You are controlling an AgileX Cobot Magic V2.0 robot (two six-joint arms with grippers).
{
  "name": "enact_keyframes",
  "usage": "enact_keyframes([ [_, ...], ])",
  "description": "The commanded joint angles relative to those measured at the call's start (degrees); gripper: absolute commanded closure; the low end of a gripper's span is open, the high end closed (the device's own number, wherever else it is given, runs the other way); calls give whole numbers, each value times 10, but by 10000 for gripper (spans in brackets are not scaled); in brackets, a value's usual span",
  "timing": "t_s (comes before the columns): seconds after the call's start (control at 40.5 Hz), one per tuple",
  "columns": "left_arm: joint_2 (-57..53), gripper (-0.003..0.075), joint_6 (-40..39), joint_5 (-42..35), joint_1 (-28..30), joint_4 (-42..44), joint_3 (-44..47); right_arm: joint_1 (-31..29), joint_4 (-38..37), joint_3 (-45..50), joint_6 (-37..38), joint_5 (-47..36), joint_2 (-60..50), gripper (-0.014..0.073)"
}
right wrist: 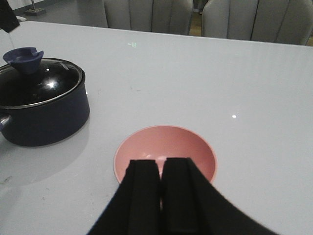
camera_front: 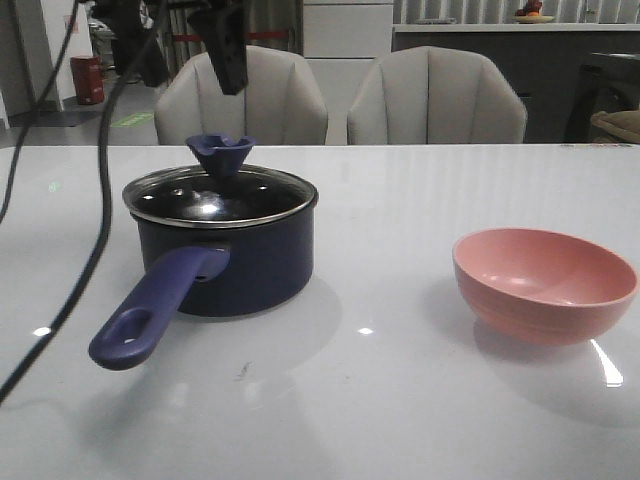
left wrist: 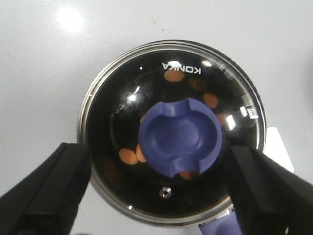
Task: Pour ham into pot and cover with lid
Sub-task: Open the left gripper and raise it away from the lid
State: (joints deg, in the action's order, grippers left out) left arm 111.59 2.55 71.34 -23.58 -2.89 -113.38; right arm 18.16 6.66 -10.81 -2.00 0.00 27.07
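The dark navy pot (camera_front: 225, 255) stands left of centre, its blue-purple handle (camera_front: 150, 310) pointing toward the front. The glass lid (camera_front: 220, 195) rests on its rim, blue knob (camera_front: 220, 152) on top. Through the glass I see orange ham pieces (left wrist: 129, 155) lying on the black bottom. My left gripper (camera_front: 232, 80) hangs above the knob, apart from it. In the left wrist view it (left wrist: 159, 196) is open wide, with the knob (left wrist: 181, 137) between and below its fingers. My right gripper (right wrist: 161, 171) is shut on nothing, on the near side of the pink bowl (right wrist: 166, 142).
The pink bowl (camera_front: 545, 280) sits empty on the right of the white table (camera_front: 400, 400). Black cables (camera_front: 100, 200) hang down at the far left. Two grey chairs (camera_front: 435, 95) stand behind the table's far edge.
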Motion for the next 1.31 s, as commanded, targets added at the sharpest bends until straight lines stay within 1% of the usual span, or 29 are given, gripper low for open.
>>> enact_keyframes([
  [0.0, -80, 158, 7, -14, 14, -1, 23, 0, 0, -16, -3, -49, -1, 438],
  [0.124, -144, 158, 12, -65, 25, -3, 108, 0, 0, -16, -3, -49, -1, 438],
  [0.321, -259, 158, 12, -162, 25, -3, 285, 0, 0, -16, -3, -49, -1, 438],
  [0.544, -398, 158, 12, -296, 25, -16, 472, 0, 0, -16, -3, -49, -1, 438],
  [0.717, -506, 158, 12, -379, 25, -21, 599, 0, 0, -16, -3, -49, -1, 438],
  [1.013, -728, 158, 12, -512, 25, -30, 790, 0, 0, -16, -3, -49, -1, 438],
  [1.087, -785, 158, 12, -546, 25, -34, 830, 0, 0, -16, -3, -49, -1, 438],
  [1.211, -872, 158, 12, -624, 25, -45, 896, 0, 0, -16, -3, -49, -1, 438],
  [1.285, -911, 158, 12, -649, 25, -45, 930, 0, 0, -16, -3, -49, -1, 438],
])
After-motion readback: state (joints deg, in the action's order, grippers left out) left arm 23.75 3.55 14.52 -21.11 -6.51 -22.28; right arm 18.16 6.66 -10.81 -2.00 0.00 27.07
